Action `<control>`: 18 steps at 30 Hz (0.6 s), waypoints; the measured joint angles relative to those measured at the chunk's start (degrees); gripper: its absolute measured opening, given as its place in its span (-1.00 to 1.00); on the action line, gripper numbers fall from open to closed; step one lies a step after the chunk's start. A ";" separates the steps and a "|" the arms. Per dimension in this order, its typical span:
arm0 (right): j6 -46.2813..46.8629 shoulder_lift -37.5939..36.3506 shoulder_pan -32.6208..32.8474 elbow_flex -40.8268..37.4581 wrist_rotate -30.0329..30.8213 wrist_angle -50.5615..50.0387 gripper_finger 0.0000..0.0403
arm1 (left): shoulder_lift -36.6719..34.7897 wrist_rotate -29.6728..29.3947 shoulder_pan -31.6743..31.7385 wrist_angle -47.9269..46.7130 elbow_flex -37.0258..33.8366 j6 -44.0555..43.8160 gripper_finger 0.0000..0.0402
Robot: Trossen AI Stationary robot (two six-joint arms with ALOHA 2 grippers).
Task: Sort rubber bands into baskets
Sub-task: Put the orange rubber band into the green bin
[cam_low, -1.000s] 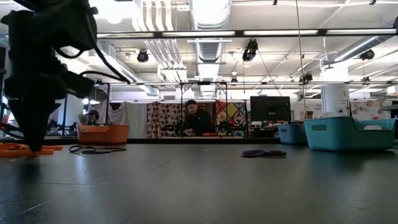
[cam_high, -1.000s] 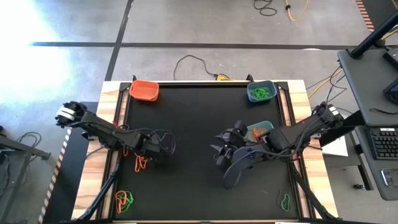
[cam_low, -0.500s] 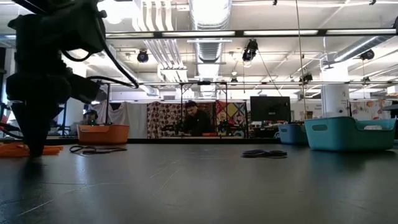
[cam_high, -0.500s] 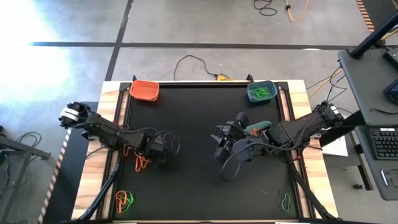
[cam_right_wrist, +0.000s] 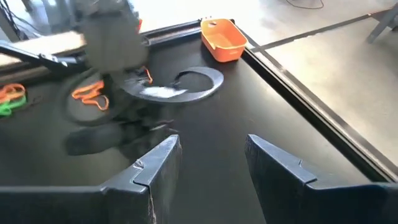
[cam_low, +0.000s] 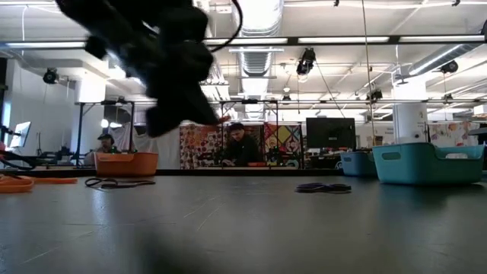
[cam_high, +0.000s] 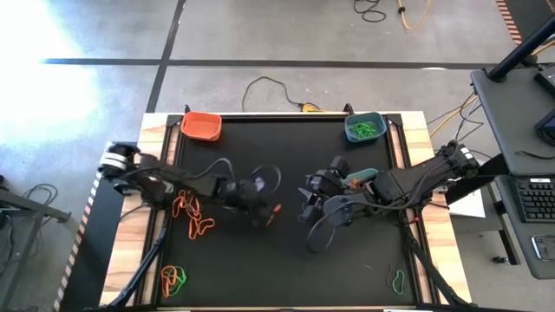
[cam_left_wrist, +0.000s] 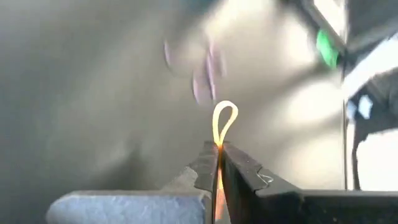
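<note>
Black matting covers the bench (cam_high: 286,260). Over its middle, the left end effector (cam_high: 270,211) is clamped on a thin orange rubber band (cam_left_wrist: 222,121); carry it right, toward the nearer teal plastic basket. The right end effector (cam_high: 308,208) waits nearby, spread and empty.

— Beyond the job itself, what do we see?

— We see the bench (cam_high: 286,156), black-topped with pale wooden edges, standing on a grey concrete floor (cam_high: 277,35) crossed by dark tape lines (cam_high: 260,62). A yellow cable (cam_high: 269,87) curls behind it.

— And to the side?

— We make out a grey desk (cam_high: 512,104) with a keyboard (cam_high: 538,199). From bench height we see a person (cam_low: 240,146) seated far back, a dark monitor (cam_low: 330,132) beside colourful hangings (cam_low: 281,141), and ducts (cam_low: 259,19) along the ceiling.
</note>
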 joint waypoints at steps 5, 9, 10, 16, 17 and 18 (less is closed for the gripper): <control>4.07 -0.11 0.55 -1.65 -0.75 -7.13 -0.12 | 8.56 -2.89 7.09 0.41 5.89 0.89 -1.00; 9.02 -0.11 0.55 -7.31 -4.06 -10.26 -0.12 | 15.02 -2.85 10.06 -5.56 11.57 3.42 -1.00; 10.53 -0.11 0.55 -9.20 -4.16 -10.15 -0.12 | 16.55 -2.85 10.60 -7.90 12.76 3.44 -1.00; 12.69 -0.02 -0.80 -22.29 -11.72 -0.36 -0.09 | 21.06 -2.58 11.47 -12.07 15.74 5.62 -0.93; 11.56 -0.02 -1.44 -24.42 -13.37 2.60 -0.07 | 21.00 -1.85 11.48 -12.16 15.76 6.70 -0.89; 9.91 -0.02 -2.16 -26.51 -15.00 6.06 -0.04 | 20.86 -0.93 11.54 -12.15 15.75 7.27 -0.84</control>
